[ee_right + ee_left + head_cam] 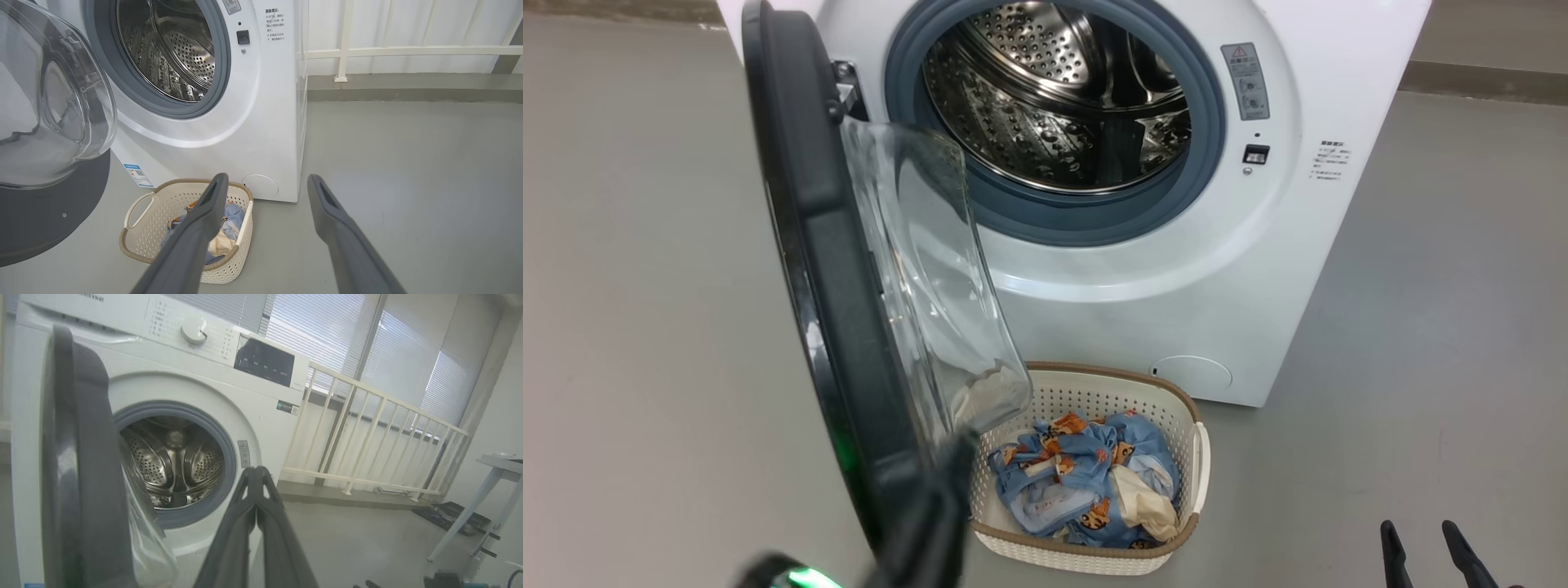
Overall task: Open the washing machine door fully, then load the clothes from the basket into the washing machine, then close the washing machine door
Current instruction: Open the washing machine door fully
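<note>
front-loader loading scene. the washing machine [1143,269] stands on the grey floor [1421,343], with its steel drum [1054,98] exposed inside the grey-blue gasket [1094,220]. the washing machine door [825,245] stands swung out from the hinge on the robot's left of the machine's opening, and its clear glass bowl [931,278] faces that opening. the basket [1176,392] sits on the floor just in front of the machine's base, below the opening and partly under the door's lower edge. the clothes [1078,474], blue tiger-print fabric with a cream cloth piece [1143,502], lie inside it. the left gripper [256,475] is in front of the machine, beside the door's inner face. its fingers [229,547] are pressed together with nothing between them; whether it touches the door cannot be told. the right gripper [266,181] hangs before the machine's right front corner, its fingers [339,228] spread wide and empty.
</note>
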`<state>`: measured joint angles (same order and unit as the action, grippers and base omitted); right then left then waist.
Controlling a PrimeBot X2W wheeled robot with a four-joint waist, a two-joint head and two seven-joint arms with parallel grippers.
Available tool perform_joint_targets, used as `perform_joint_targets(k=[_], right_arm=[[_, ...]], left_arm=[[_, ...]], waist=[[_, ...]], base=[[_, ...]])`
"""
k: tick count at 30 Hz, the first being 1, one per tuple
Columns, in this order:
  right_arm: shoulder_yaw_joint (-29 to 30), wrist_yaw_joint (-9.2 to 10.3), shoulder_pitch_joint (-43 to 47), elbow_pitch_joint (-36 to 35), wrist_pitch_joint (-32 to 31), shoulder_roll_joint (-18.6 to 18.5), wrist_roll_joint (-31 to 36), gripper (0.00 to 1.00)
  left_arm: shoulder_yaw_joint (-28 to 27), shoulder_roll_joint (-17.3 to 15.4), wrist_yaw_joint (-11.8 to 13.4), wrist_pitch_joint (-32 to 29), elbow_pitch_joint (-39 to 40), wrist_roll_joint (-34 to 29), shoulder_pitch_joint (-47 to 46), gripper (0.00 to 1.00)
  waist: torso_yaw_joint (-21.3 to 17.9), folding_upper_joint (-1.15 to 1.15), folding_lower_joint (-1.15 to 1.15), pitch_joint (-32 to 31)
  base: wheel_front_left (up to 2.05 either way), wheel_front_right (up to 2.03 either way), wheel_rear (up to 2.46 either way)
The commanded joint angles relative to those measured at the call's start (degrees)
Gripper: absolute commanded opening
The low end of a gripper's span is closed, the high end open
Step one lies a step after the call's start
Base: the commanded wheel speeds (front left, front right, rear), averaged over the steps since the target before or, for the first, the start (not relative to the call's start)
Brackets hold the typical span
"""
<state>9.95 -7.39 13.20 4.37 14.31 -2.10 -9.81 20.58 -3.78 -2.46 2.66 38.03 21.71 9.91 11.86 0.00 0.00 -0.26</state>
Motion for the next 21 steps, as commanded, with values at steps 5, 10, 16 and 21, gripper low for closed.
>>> perform_joint_targets(k=[5, 10, 16, 21], right_arm=[[-2.0, -0.1, -0.54, -0.72, 0.69, -0.78, -0.85, 1.0], [-2.06, -0.1, -0.46, -0.57, 0.69, -0.78, -1.11, 1.0], [-2.19, -0.1, -0.64, -0.48, 0.69, -0.78, -1.11, 1.0], [-1.96, -0.1, -0.59, -0.41, 0.69, -0.78, -1.26, 1.0]], left_arm=[[1.96, 0.0, 0.9, -7.75, -8.08, 5.06, 1.64, 0.0], [1.62, 0.45, 2.28, -6.78, -13.36, 7.65, -0.68, 0.0], [0.48, 0.59, 3.81, -5.22, -17.17, 7.47, -3.24, 0.0], [0.16, 0.67, 5.32, -3.88, -18.39, 7.07, -4.13, 0.0]], waist=[[-0.5, 0.0, 0.0, 0.16], [-0.84, 0.0, 0.0, 0.39], [-1.49, 0.0, 0.0, 0.72], [-1.66, 0.0, 0.0, 1.13]], base=[[0.0, 0.0, 0.0], [0.0, 0.0, 0.0], [0.0, 0.0, 0.0], [0.0, 0.0, 0.0]])
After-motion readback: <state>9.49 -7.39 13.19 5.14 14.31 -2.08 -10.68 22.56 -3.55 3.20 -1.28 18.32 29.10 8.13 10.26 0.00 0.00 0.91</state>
